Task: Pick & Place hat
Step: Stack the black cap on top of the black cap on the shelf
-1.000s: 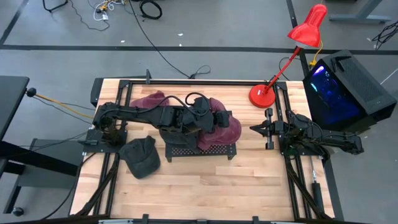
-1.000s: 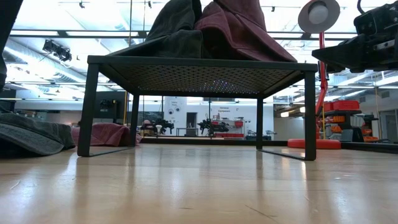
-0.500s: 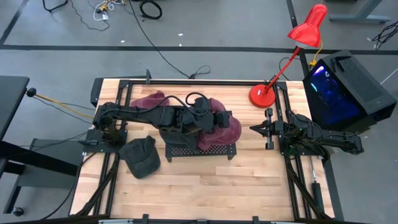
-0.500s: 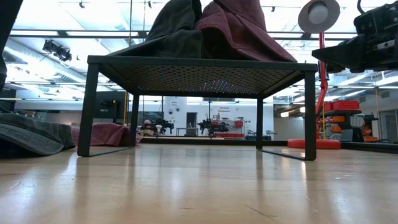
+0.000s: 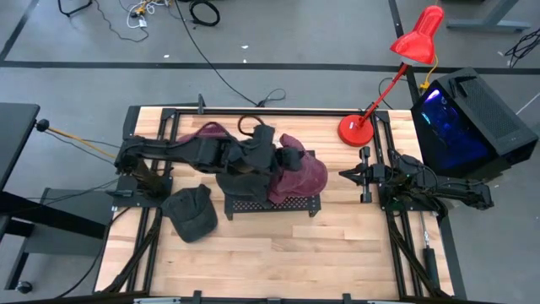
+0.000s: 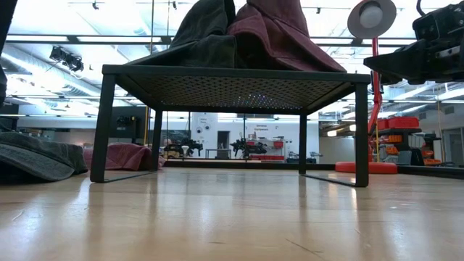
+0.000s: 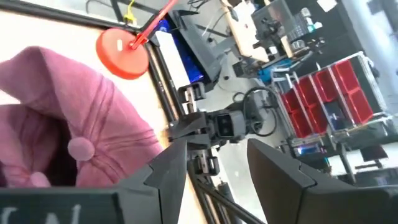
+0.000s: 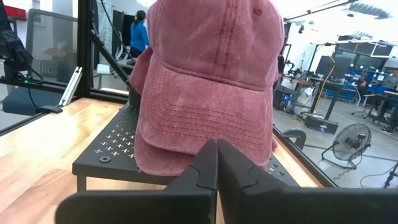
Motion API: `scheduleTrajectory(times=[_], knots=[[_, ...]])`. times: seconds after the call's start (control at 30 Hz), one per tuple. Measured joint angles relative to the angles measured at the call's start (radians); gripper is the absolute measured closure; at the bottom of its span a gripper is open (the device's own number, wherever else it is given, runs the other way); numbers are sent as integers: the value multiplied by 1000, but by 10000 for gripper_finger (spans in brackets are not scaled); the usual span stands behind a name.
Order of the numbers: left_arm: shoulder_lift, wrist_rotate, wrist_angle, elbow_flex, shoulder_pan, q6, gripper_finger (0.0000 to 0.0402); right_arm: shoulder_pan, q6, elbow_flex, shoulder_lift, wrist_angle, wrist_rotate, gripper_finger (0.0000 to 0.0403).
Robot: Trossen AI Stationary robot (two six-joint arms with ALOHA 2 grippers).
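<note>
A maroon hat (image 5: pixel 302 176) sits on a black perforated stand (image 5: pixel 272 205), its brim toward the table's right edge (image 8: pixel 199 124). In the low view a dark grey cloth (image 6: pixel 203 32) lies beside it on the stand top. My left gripper (image 5: pixel 281 157) hovers over the hat's far-left side, open and holding nothing (image 7: pixel 214 149); the hat (image 7: pixel 74 134) shows beside its fingers. A second maroon hat (image 5: pixel 202 135) and a dark grey hat (image 5: pixel 190 213) lie on the table. My right gripper (image 5: pixel 344 175) waits shut at the right, level with the stand (image 8: pixel 216 149).
A red desk lamp's base (image 5: pixel 353 129) stands at the table's far right, with its shade (image 5: pixel 419 35) beyond the edge. A black computer case (image 5: pixel 468 122) stands past the right edge. Bare wood (image 5: pixel 295 253) lies on the near side of the stand.
My left arm has risen a little over the maroon hat. The hat stays on the stand. My right arm has kept still.
</note>
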Motion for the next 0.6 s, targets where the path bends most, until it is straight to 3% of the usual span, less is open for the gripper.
scheduleTrajectory(times=[0.33, 0.6], knots=[[-105, -60, -178, 0, 0, 192, 225, 0, 0, 0, 0, 2, 0, 399], [-218, -194, -398, -1, 2, 299, 225, 0, 0, 0, 0, 4, 0, 399]])
